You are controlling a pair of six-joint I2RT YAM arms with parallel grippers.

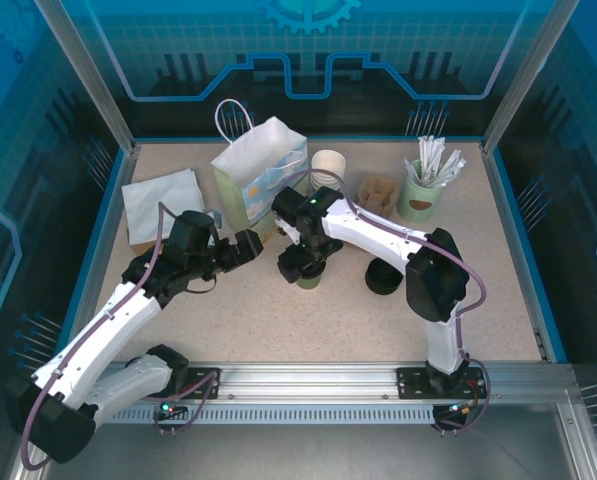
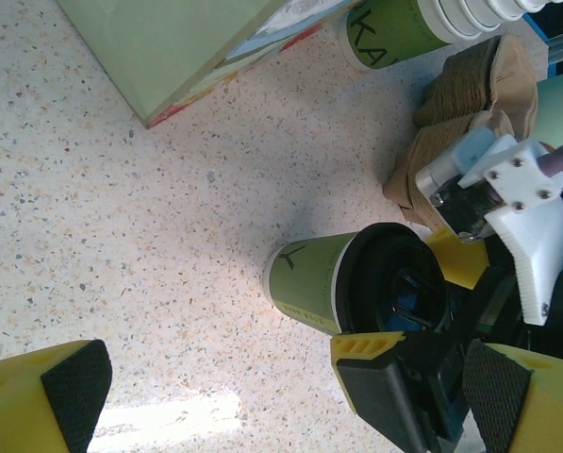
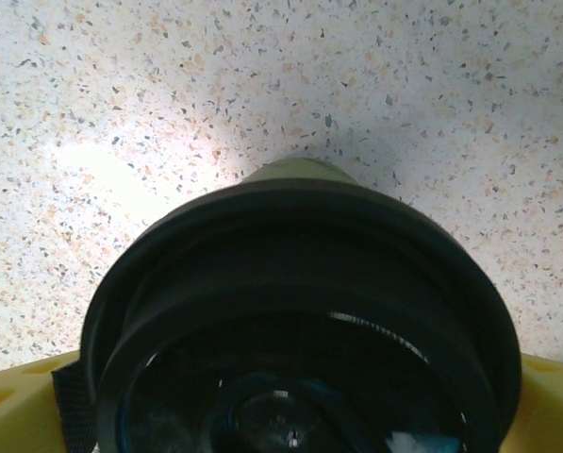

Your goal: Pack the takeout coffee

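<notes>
A green takeout coffee cup with a black lid stands on the speckled table, just in front of the white paper bag. My right gripper hangs over the cup, open, with a yellow finger on each side of the lid; whether the pads touch it I cannot tell. My left gripper is open to the left of the cup, close to the bag's foot, with nothing held. Its pads are well clear of the cup.
A stack of white cups, a cardboard carrier and a green cup of stirrers stand at the back right. Black lids are stacked right of the cup. A flat grey-blue bag lies at the left.
</notes>
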